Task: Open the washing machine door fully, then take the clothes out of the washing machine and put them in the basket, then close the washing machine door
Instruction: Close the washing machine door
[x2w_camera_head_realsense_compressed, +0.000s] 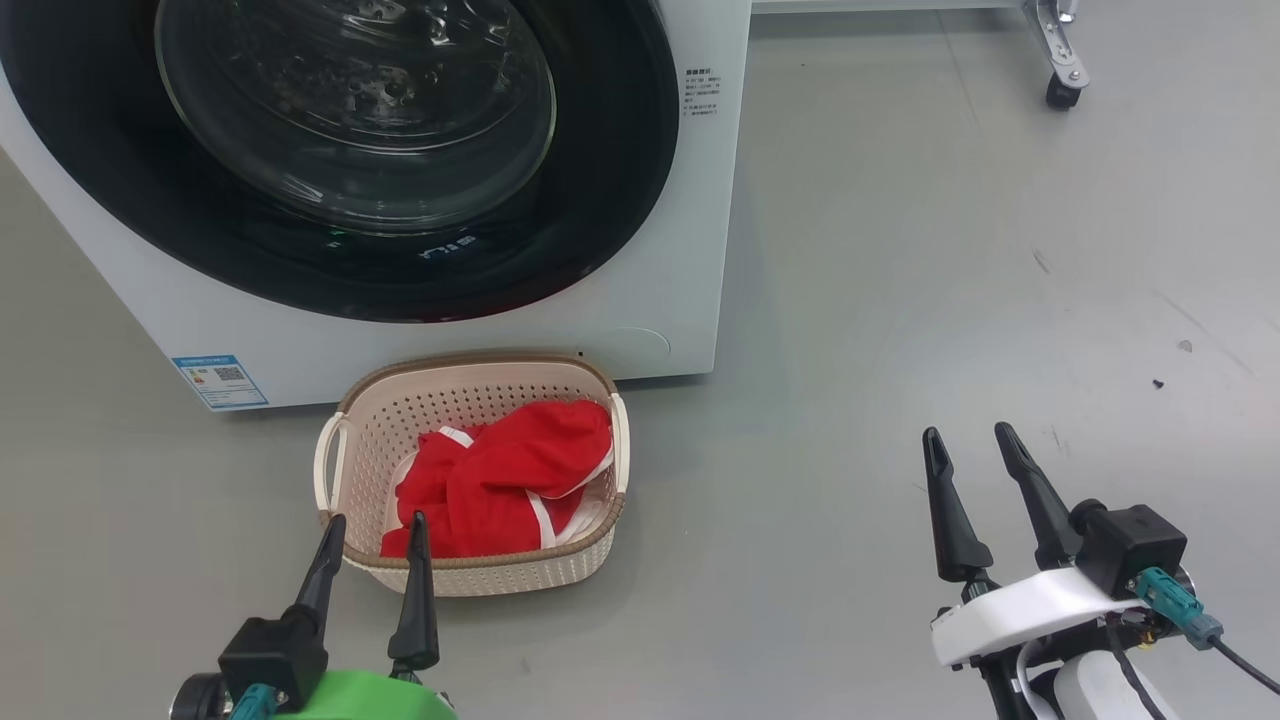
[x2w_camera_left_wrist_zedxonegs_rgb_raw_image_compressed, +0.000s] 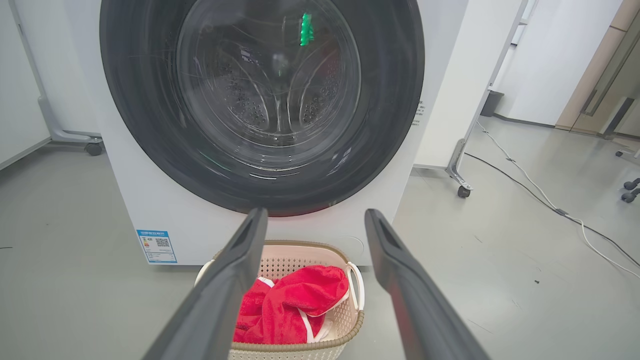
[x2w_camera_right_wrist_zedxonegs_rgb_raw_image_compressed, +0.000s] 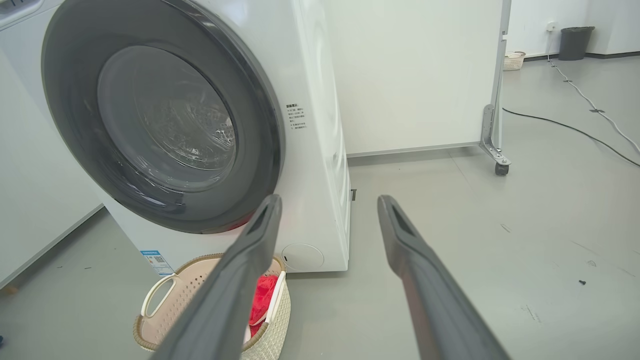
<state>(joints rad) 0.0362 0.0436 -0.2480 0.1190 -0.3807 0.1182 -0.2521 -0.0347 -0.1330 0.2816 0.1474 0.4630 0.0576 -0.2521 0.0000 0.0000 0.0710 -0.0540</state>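
The white washing machine (x2w_camera_head_realsense_compressed: 660, 230) fills the upper left of the head view, and its black-rimmed glass door (x2w_camera_head_realsense_compressed: 355, 110) lies flush against its front. On the floor before it stands the cream basket (x2w_camera_head_realsense_compressed: 470, 385) holding red clothes (x2w_camera_head_realsense_compressed: 510, 475) with white trim. My left gripper (x2w_camera_head_realsense_compressed: 375, 520) hangs open at the basket's near rim, with nothing between its fingers. My right gripper (x2w_camera_head_realsense_compressed: 970, 430) is open over bare floor, well to the right of the basket. The left wrist view faces the door (x2w_camera_left_wrist_zedxonegs_rgb_raw_image_compressed: 262, 100) straight on, with the basket (x2w_camera_left_wrist_zedxonegs_rgb_raw_image_compressed: 305, 250) and the clothes (x2w_camera_left_wrist_zedxonegs_rgb_raw_image_compressed: 295, 305) below. The right wrist view has the machine (x2w_camera_right_wrist_zedxonegs_rgb_raw_image_compressed: 320, 150) and the basket (x2w_camera_right_wrist_zedxonegs_rgb_raw_image_compressed: 165, 295) at left.
A wheeled frame leg with a castor (x2w_camera_head_realsense_compressed: 1062, 92) stands at the far right behind the machine. Cables (x2w_camera_left_wrist_zedxonegs_rgb_raw_image_compressed: 540, 195) run across the grey floor to the right. A white partition panel (x2w_camera_right_wrist_zedxonegs_rgb_raw_image_compressed: 415, 75) stands behind the machine. A blue label (x2w_camera_head_realsense_compressed: 220, 380) marks the machine's lower left corner.
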